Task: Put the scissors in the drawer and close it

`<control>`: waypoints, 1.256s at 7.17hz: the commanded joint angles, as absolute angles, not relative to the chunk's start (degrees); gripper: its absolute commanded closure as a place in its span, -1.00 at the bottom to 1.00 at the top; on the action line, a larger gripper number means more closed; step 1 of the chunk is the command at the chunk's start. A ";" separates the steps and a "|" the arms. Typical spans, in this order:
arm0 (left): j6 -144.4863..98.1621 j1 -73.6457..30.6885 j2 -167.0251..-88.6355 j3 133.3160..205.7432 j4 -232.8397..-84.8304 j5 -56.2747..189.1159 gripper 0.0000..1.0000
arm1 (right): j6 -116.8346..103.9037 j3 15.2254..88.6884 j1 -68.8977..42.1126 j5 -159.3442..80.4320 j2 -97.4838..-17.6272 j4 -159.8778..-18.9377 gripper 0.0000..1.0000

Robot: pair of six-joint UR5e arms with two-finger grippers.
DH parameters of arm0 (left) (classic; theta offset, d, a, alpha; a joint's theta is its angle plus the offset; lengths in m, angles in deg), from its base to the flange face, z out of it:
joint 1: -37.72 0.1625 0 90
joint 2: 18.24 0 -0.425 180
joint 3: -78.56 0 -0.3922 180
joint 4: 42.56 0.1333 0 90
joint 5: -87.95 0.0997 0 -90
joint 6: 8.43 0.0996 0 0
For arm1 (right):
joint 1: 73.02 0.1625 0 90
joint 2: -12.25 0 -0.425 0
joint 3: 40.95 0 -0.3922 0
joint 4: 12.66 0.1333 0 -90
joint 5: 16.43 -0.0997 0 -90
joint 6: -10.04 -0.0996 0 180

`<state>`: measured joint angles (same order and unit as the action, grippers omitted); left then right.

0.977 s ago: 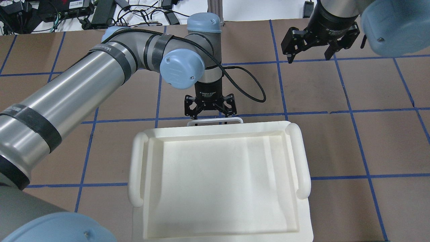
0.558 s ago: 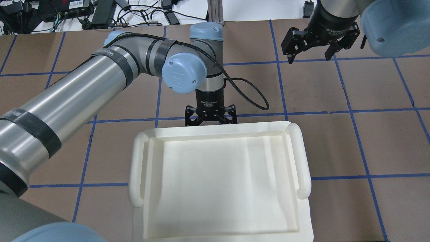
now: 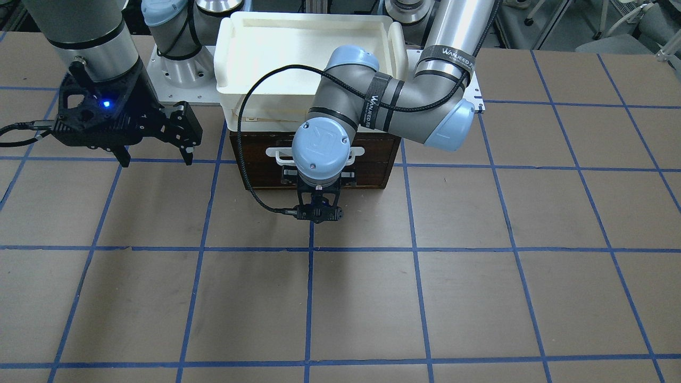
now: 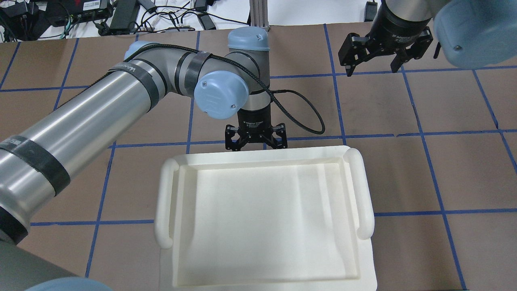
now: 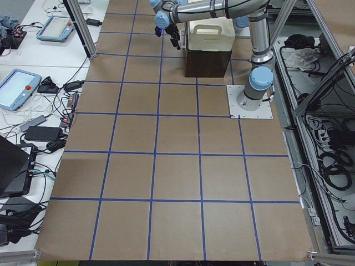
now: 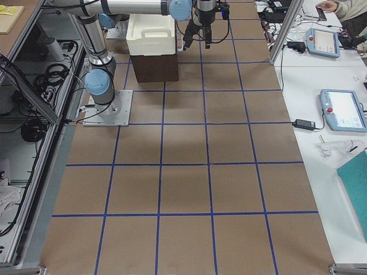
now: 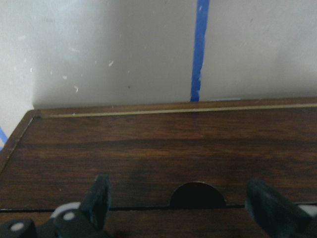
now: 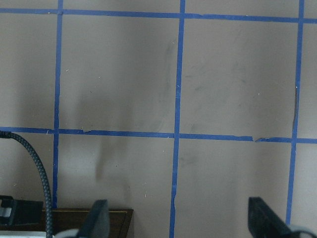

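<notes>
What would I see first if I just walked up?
The big white tray catches the eye, sitting atop the dark brown drawer by the robot's base. The shiny left arm bends down in front, the left tool open and facing the drawer. The right tool hangs open, off to the side.

"WANJEED" is printed on the black strap (image 3: 448,53) around the left arm (image 3: 455,24). "Adaptive Gripper" is faintly legible on the right gripper (image 4: 372,66).
</notes>
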<state>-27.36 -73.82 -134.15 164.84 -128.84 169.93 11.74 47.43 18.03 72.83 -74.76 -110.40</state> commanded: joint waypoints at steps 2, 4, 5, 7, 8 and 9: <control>-26.80 -73.64 -132.15 164.08 -117.10 175.04 -1.00 | 11.53 47.47 18.03 72.77 -74.76 -110.40 -1.00; -26.80 -71.81 -126.81 164.08 -117.44 175.93 -1.00 | 11.44 47.47 18.03 72.69 -74.76 -110.40 -1.00; -25.93 -70.58 -124.34 164.77 -118.05 176.89 -1.00 | 11.44 47.47 18.03 72.69 -74.76 -110.31 -1.00; -24.60 -68.46 -119.07 165.57 -122.06 177.86 -1.00 | 11.53 47.47 18.03 72.69 -74.93 -110.22 -1.00; -25.39 -68.37 -117.13 167.57 -121.84 179.35 -1.00 | 11.53 47.47 18.03 72.69 -75.02 -110.13 -1.00; -24.70 -68.28 -115.72 170.12 -119.22 179.53 -1.00 | 11.53 47.47 18.03 72.69 -74.94 -110.13 -1.00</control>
